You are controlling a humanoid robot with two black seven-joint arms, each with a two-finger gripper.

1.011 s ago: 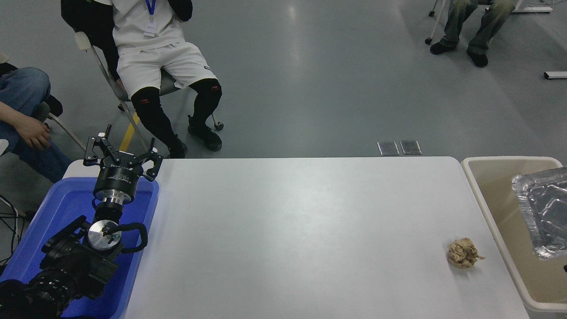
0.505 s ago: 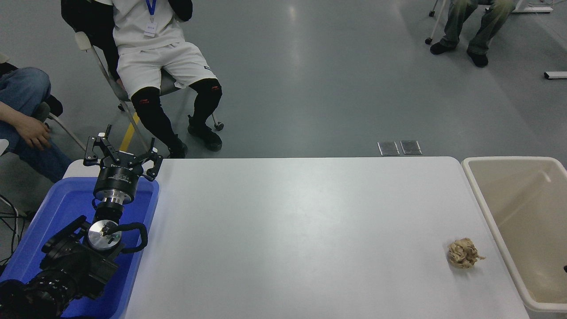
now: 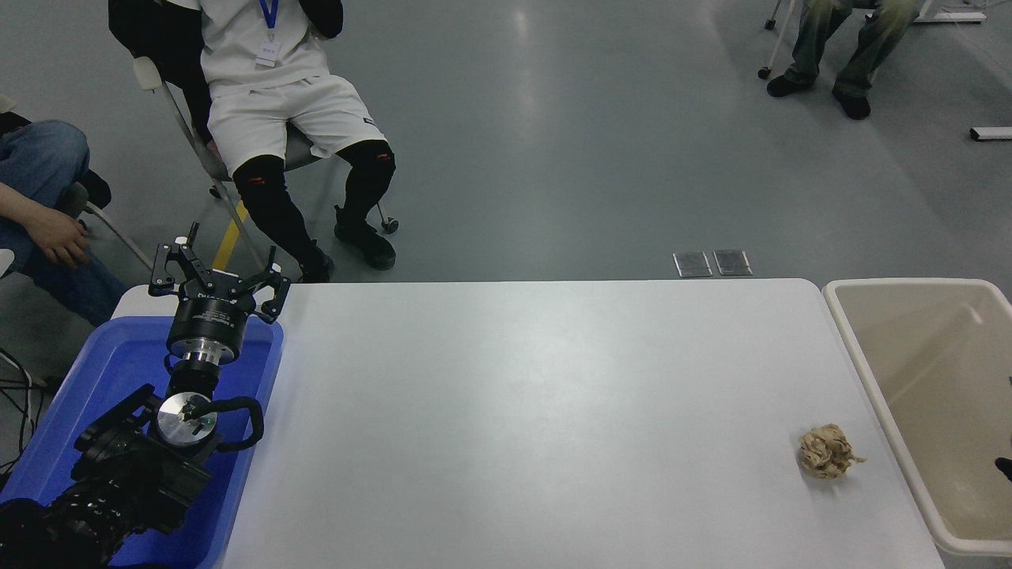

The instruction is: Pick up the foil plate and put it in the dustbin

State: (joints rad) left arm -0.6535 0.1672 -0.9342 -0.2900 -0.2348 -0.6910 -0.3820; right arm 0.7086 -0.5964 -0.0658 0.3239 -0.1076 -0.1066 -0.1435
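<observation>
Foil plate nowhere in view, probably down inside dustbin point(image 3: 850, 332) at table's point(image 3: 538, 411) right end; right gripper barely a dark sliver at bin's right edge, state unreadable; left gripper point(image 3: 215, 276) parked far left of dustbin, fingers spread, empty.
</observation>
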